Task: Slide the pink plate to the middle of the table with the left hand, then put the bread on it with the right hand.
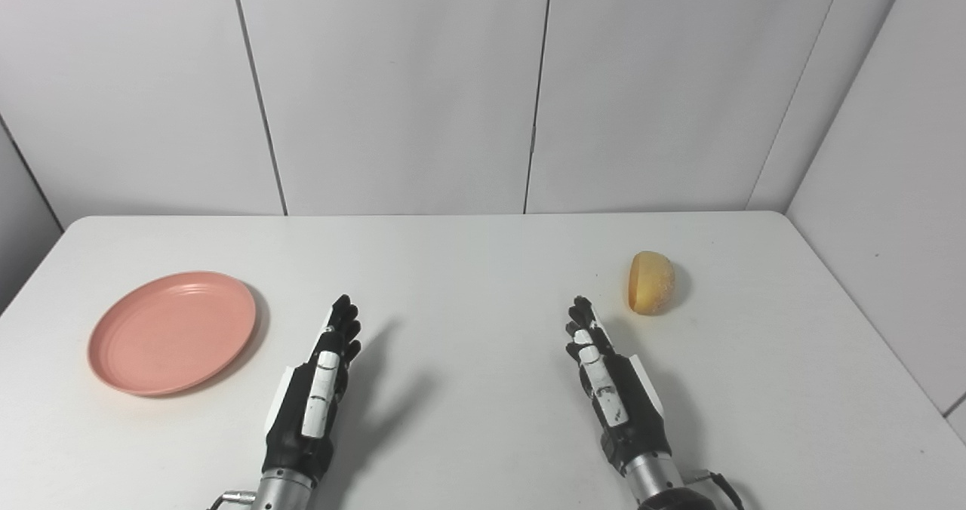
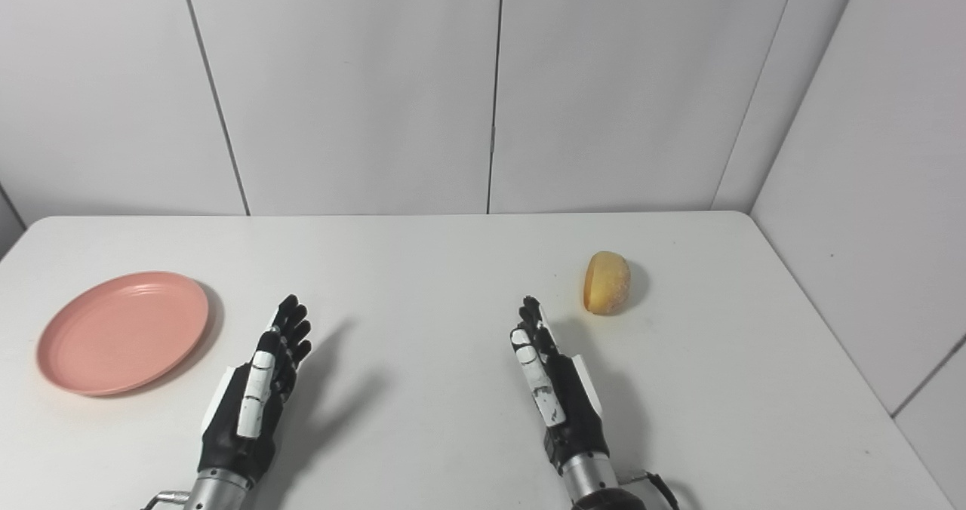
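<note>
left robot hand (image 1: 317,389) released | right robot hand (image 1: 607,385) released | pink plate (image 1: 172,333) left | bread (image 1: 652,283) right

So the whole scene sits on a plain white rectangular table with rounded far corners (image 1: 468,268), matte top, pretty clean apart from a few soft shadows across it. Behind it there's a back wall of flat white panels (image 1: 392,87) split by thin dark vertical seams, and it meets the far edge of the table all the way across. Off to the right another white panel wall (image 2: 868,193) angles in alongside the table's right edge, with a couple of tiny dark specks on it.
</note>
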Controlling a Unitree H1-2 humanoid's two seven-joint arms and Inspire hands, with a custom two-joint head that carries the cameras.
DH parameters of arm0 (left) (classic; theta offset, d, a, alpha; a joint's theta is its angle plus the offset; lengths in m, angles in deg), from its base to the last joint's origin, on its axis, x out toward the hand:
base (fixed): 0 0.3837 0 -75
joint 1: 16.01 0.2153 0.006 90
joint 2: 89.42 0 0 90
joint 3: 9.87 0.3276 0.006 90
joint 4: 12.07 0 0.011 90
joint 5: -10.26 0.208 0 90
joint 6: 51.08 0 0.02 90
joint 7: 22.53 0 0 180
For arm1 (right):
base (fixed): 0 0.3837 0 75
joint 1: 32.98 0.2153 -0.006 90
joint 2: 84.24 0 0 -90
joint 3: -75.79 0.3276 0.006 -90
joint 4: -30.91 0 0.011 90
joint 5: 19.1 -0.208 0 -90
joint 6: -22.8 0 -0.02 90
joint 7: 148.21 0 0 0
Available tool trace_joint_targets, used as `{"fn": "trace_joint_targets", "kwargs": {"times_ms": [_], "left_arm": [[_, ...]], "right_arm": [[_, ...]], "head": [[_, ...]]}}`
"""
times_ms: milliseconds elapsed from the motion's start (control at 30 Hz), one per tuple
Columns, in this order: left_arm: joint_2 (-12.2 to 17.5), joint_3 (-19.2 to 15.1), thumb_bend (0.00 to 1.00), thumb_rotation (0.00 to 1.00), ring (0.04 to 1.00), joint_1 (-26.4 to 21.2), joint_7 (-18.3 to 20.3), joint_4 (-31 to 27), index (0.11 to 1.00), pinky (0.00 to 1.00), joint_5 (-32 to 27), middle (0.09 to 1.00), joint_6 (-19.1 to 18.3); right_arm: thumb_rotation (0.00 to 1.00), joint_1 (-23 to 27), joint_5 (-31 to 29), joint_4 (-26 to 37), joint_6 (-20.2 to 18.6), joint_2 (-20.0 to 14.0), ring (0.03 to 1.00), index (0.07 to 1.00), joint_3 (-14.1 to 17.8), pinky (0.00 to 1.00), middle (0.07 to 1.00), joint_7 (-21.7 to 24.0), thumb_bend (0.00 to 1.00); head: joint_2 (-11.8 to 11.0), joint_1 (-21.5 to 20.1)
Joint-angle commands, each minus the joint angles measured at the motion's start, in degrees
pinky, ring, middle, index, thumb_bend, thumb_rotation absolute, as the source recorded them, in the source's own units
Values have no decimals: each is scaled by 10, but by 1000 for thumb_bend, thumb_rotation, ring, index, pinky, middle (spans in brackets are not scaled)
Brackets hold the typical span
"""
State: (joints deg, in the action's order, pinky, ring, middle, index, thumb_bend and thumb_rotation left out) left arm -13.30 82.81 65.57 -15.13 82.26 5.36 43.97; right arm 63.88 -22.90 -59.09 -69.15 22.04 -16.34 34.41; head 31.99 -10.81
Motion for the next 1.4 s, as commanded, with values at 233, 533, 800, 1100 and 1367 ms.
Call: {"fn": "trace_joint_targets", "kwargs": {"times_ms": [233, 533, 800, 1100, 1367], "left_arm": [[-2, 2, 675, 1000, 1000, 6, 0, 17, 1000, 1000, 4, 1000, 12], [-4, 6, 671, 1000, 1000, 9, -1, 13, 1000, 1000, 8, 1000, 10], [-25, 20, 661, 1000, 1000, 13, -22, 31, 1000, 1000, 44, 1000, 36], [-51, 32, 703, 1000, 1000, 13, -43, 54, 1000, 1000, 72, 1000, 52], [-60, 36, 688, 1000, 1000, 8, -56, 68, 1000, 1000, 87, 1000, 57]], "right_arm": [[900, 12, -5, 9, 1, -2, 1000, 1000, 1, 1000, 1000, 7, 620], [890, 7, -4, 16, -2, -4, 1000, 1000, 2, 1000, 1000, 7, 644], [893, -4, -29, 21, 23, -29, 1000, 1000, 14, 1000, 1000, 31, 592], [908, -12, -57, 8, 48, -51, 1000, 1000, 30, 1000, 1000, 59, 522], [923, -10, -68, -20, 80, -59, 1000, 1000, 38, 1000, 1000, 73, 521]], "head": [[-2, 1], [-9, 43], [-32, 145], [-64, 228], [-77, 244]]}}
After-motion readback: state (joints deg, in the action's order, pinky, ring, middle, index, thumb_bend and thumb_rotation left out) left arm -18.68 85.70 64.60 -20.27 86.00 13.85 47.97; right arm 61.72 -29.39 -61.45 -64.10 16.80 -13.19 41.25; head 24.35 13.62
